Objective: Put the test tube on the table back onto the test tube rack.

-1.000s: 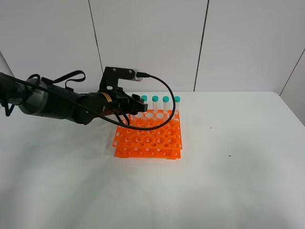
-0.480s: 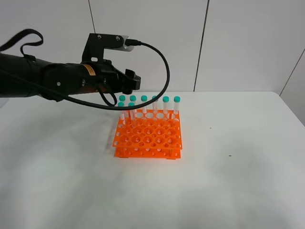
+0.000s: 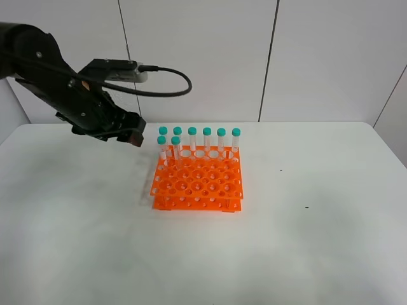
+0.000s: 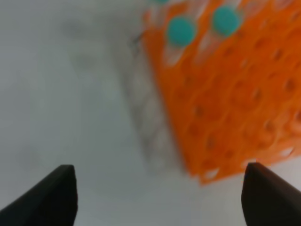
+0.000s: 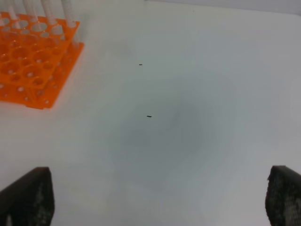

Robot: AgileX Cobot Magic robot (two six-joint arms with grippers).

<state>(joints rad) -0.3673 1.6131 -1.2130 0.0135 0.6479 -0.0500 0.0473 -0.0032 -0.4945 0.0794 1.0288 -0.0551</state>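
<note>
We see the test tube rack near the centre of the high view, standing on the white counter. Six teal-capped tubes line its rear row, and two more stand in the row in front of that, at its left end. The test tube we take to be the task's own is the right one of that pair, upright in a hole; which of the two it is we cannot tell for sure.

The left pincer hangs in the upper left of the high frame, above the counter and just left of the rack, apart from the tubes. In the left wrist view its fingertips sit in the two lower corners, spread wide with nothing between them, the blurred rack at upper right.

The right pincer is likewise spread and empty, its tips in the lower corners of its wrist view, over bare counter with two small dark specks; the rack lies at upper left there.
</note>
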